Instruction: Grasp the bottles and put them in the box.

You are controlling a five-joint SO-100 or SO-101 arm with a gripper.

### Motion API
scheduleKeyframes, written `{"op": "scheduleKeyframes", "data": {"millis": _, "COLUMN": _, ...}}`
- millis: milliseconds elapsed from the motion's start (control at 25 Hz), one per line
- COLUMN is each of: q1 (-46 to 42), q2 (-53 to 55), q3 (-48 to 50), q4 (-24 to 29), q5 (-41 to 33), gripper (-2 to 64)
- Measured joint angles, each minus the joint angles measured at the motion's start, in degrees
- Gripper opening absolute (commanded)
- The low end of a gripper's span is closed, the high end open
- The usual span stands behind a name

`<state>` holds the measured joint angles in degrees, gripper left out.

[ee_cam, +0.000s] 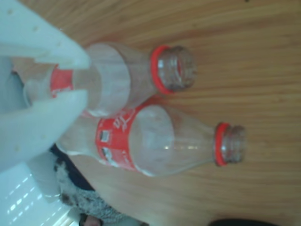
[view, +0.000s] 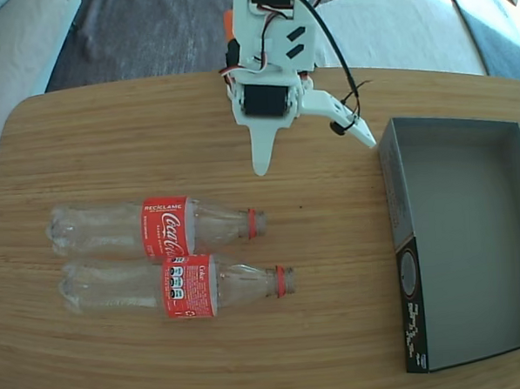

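Both bottles (view: pixel 158 252) lie side by side on the table (view: pixel 83 143), well left of the empty box (view: pixel 515 233). Fingers (view: pixel 314 152) spread wide, grasping nothing, above the table. Suggest descending astride one bottle's labelled middle, avoiding its neighbour.

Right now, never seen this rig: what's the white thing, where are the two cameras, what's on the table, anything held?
The white thing is a small robot arm standing at the table's far edge. Its jaws, the gripper, are spread open and hold nothing. The fixed view looks down on the wooden table. The wrist view rides on the arm, so the pale blurred shapes at its left are the jaws up close. Two empty Coca-Cola bottles lie side by side, one behind the other, necks pointing toward a dark, empty box at the right.
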<state>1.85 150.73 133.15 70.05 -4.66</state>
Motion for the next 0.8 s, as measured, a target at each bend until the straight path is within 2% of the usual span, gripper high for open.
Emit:
{"op": "scheduleKeyframes", "data": {"millis": 240, "q1": 0.1, "q2": -9.9, "q3": -8.3, "q4": 1.1, "q5": 0.0, "gripper": 2.8}}
{"op": "scheduleKeyframes", "data": {"millis": 320, "q1": 0.0, "q2": -11.6, "q3": -8.7, "q4": 1.1, "q5": -0.5, "gripper": 8.4}}
{"op": "scheduleKeyframes", "data": {"millis": 480, "q1": 0.0, "q2": -13.2, "q3": -8.9, "q4": 1.4, "q5": -0.5, "gripper": 25.5}}
{"op": "scheduleKeyframes", "data": {"millis": 600, "q1": 0.0, "q2": -14.9, "q3": -10.0, "q4": 1.5, "q5": -0.5, "gripper": 35.3}}
{"op": "scheduleKeyframes", "data": {"millis": 800, "q1": 0.1, "q2": -20.5, "q3": -14.7, "q4": 1.5, "q5": -0.5, "gripper": 36.8}}
